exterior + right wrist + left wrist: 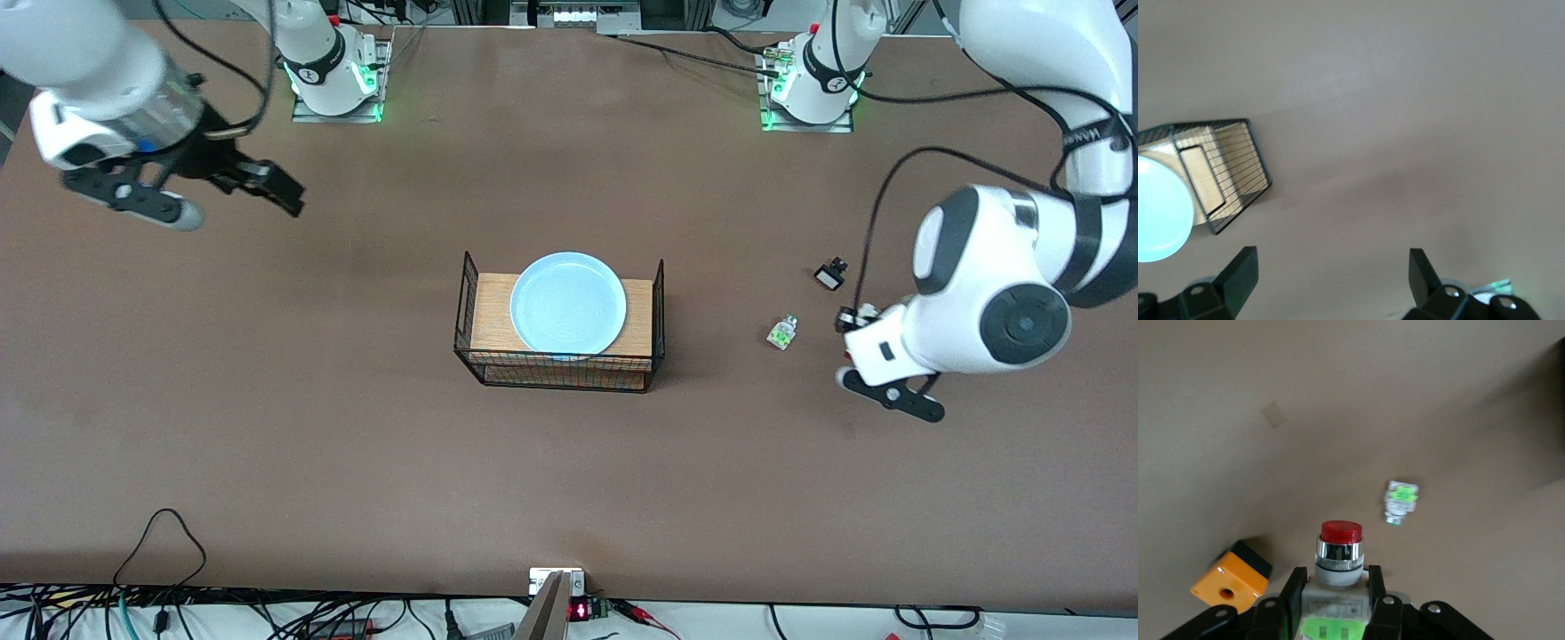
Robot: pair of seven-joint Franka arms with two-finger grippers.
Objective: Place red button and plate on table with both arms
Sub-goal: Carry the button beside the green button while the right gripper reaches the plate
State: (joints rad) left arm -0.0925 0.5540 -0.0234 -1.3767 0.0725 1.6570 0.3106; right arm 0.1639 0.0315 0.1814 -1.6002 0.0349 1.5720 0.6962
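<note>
The pale blue plate (567, 302) lies on a small wooden board with black wire sides (645, 302) at the table's middle. It also shows in the right wrist view (1155, 213). My left gripper (855, 317) is over the table (356, 427) at the left arm's end. In the left wrist view it (1335, 587) is shut on the white body of the red button (1340, 550), red cap pointing away from the fingers. My right gripper (280, 188) is open and empty over the right arm's end of the table, and its jaws stand wide apart (1331, 263).
A white-green part without a red cap (781, 332) lies on the table beside the left gripper (1402, 500). An orange box with a hole (1231, 581) lies near it. A small black part (831, 274) sits farther from the front camera. Cables run along the table's near edge.
</note>
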